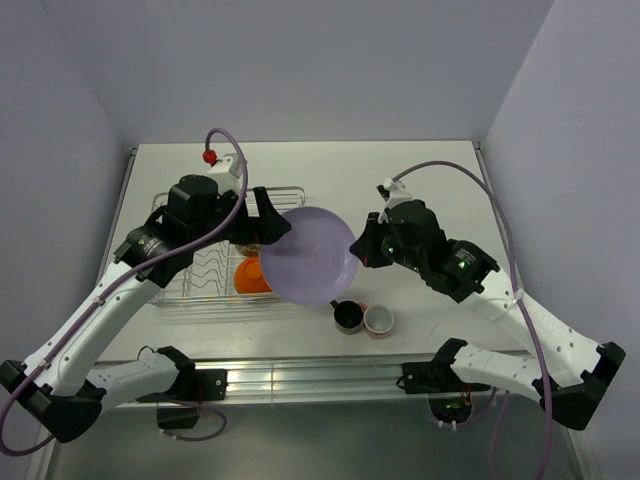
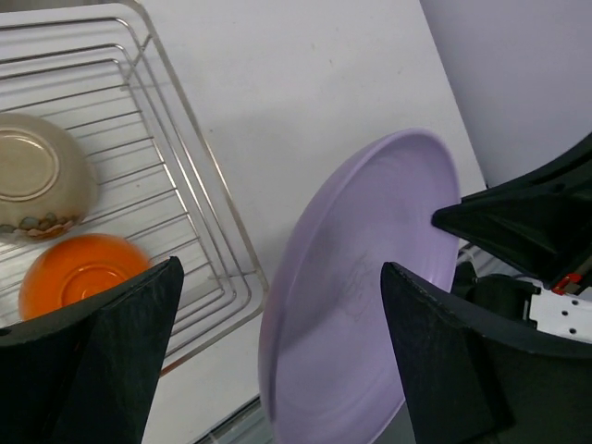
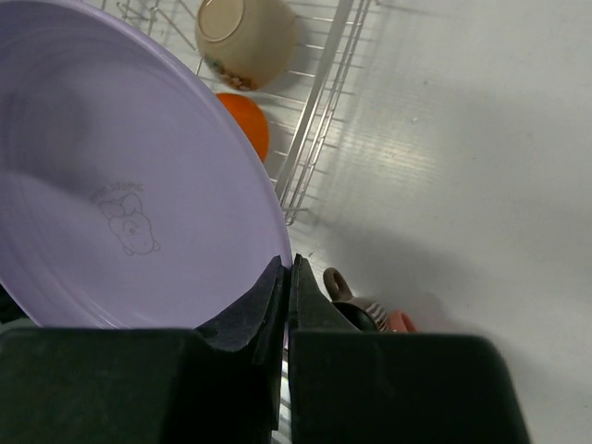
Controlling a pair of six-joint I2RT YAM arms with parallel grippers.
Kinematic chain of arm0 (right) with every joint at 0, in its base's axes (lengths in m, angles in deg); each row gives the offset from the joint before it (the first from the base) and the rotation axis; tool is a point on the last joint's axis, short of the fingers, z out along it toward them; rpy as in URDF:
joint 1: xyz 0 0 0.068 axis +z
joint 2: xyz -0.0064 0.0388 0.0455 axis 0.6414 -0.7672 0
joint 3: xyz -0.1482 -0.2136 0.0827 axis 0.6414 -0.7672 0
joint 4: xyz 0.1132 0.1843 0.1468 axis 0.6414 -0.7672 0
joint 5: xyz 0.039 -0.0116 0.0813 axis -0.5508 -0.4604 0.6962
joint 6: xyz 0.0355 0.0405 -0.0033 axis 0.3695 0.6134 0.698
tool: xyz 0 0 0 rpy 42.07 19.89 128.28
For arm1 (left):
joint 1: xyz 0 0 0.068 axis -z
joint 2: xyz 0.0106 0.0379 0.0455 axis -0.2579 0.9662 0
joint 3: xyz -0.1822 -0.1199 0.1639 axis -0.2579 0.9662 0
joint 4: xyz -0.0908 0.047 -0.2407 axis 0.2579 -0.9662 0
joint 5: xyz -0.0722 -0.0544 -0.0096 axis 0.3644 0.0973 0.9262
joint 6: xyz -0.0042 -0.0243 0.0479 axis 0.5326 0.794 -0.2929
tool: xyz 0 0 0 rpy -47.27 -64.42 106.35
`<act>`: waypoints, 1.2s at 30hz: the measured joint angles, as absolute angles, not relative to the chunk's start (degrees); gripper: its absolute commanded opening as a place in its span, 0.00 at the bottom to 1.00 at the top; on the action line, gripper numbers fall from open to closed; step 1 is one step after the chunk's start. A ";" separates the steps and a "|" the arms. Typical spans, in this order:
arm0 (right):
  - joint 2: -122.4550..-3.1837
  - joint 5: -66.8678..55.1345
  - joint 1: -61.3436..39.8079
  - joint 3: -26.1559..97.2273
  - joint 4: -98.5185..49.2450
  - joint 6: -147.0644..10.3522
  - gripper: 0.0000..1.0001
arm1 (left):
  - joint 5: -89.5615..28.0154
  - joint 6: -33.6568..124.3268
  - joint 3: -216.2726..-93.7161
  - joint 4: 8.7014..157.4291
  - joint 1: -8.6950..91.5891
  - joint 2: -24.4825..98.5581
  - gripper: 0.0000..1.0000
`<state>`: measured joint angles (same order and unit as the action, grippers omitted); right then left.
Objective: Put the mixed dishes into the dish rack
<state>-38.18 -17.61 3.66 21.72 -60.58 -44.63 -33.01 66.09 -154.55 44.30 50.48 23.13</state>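
The lilac plate (image 1: 308, 255) hangs tilted in the air just right of the dish rack (image 1: 200, 272). My right gripper (image 1: 358, 245) is shut on its right rim, as the right wrist view (image 3: 287, 264) shows on the plate (image 3: 120, 185). My left gripper (image 1: 272, 228) is open at the plate's left rim. In the left wrist view the plate (image 2: 370, 296) lies between its wide-spread fingers (image 2: 280, 268), not gripped. An orange bowl (image 2: 79, 273) and a beige bowl (image 2: 37, 176) lie upside down in the rack (image 2: 166, 185). A dark cup (image 1: 347, 316) and a pink cup (image 1: 379, 321) stand on the table.
The two cups sit side by side below the plate, near the table's front rail (image 1: 310, 378). Walls close in the table on the left, back and right. The rack's right rim (image 3: 314, 111) lies close under the plate's edge.
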 measured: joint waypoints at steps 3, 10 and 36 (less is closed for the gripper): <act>-38.53 -15.46 4.53 21.72 -60.31 -44.63 0.00 | -30.37 66.09 -153.52 45.19 50.39 22.73 0.77; -39.39 -10.72 4.81 22.31 -58.61 -45.04 0.00 | -21.17 65.92 -151.18 47.31 50.28 22.06 0.33; -33.81 15.81 4.81 20.46 -47.46 -58.48 0.19 | -0.82 66.14 -142.24 54.00 49.10 11.17 0.00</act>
